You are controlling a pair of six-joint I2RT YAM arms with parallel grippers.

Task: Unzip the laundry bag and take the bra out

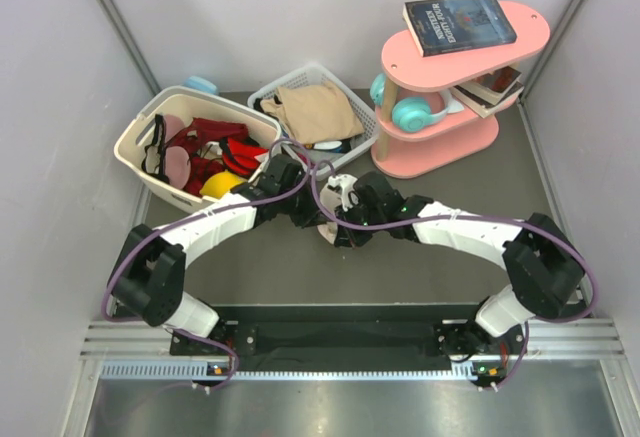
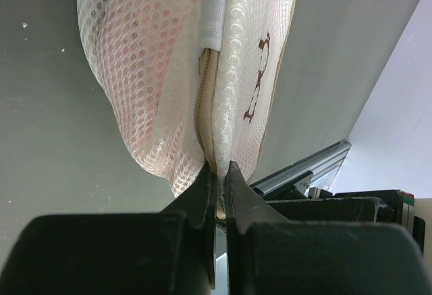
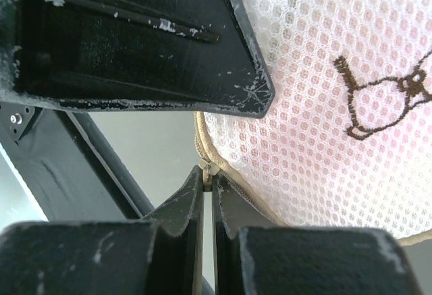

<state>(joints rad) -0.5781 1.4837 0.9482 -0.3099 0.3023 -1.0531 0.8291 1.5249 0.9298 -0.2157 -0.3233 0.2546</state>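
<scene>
Grey tabletop (image 1: 400,277), centre | laundry bag (image 2: 229,72) was held between both hands, zip shut, bra (image 2: 128,45) showed pink through the mesh | left hand (image 2: 219,173) pinched closed on the zip seam | right hand (image 3: 208,180) closed on what looked like the zip pull (image 3: 206,169) | risk: the thin pull could slip free, or mesh could snag the slider.

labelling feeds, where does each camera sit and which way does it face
top external: above and behind, looking down on the grey table; both arms show
left wrist: looks along the left gripper, shut on the round cream-pink mesh laundry bag at its zip
right wrist: looks along the right gripper, shut at that zip
shared: both wrists see its logo
</scene>
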